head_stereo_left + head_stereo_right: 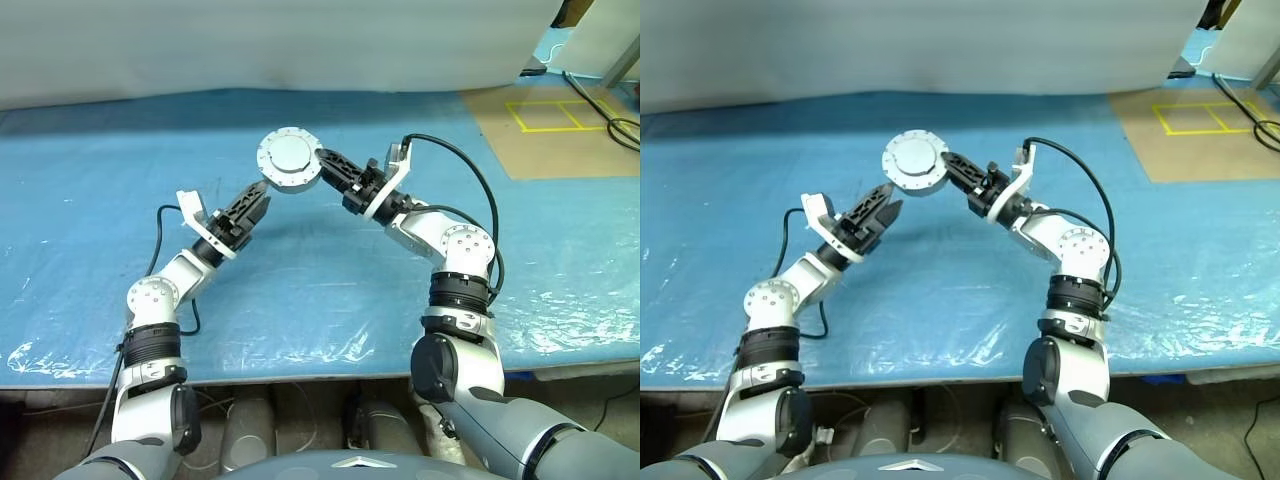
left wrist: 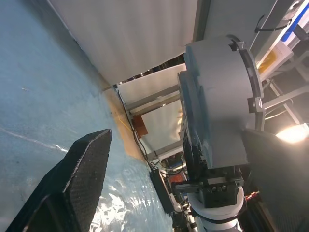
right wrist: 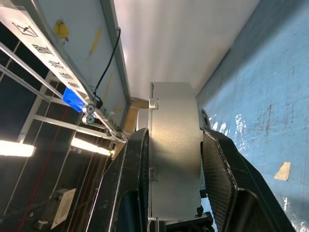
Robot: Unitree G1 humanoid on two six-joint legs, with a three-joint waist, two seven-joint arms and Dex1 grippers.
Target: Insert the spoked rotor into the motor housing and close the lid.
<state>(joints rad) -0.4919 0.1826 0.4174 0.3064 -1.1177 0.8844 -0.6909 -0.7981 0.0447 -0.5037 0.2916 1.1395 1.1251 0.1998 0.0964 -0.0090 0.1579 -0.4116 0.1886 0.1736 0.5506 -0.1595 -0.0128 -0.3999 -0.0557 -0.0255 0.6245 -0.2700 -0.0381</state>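
A round silvery-grey motor housing (image 1: pixel 289 158) hangs in the air above the blue table, its face with a raised round centre and notched rim turned towards me. My right gripper (image 1: pixel 324 160) is shut on its right edge. In the right wrist view the two fingers (image 3: pixel 133 179) clamp the thick housing (image 3: pixel 174 140) edge-on. My left gripper (image 1: pixel 260 201) stands open just below and left of the housing, not touching it. One of its fingers (image 2: pixel 82 179) shows in the left wrist view, with the housing (image 2: pixel 219 96) beyond. The spoked rotor is hidden from view; the lid shows on the housing's side towards me.
The table is covered with a blue plastic sheet (image 1: pixel 320 290), its front edge close to me. A white backdrop (image 1: pixel 280 40) closes off the far side. A brown board with yellow tape squares (image 1: pixel 560 115) and black cables (image 1: pixel 610 120) lie at the far right.
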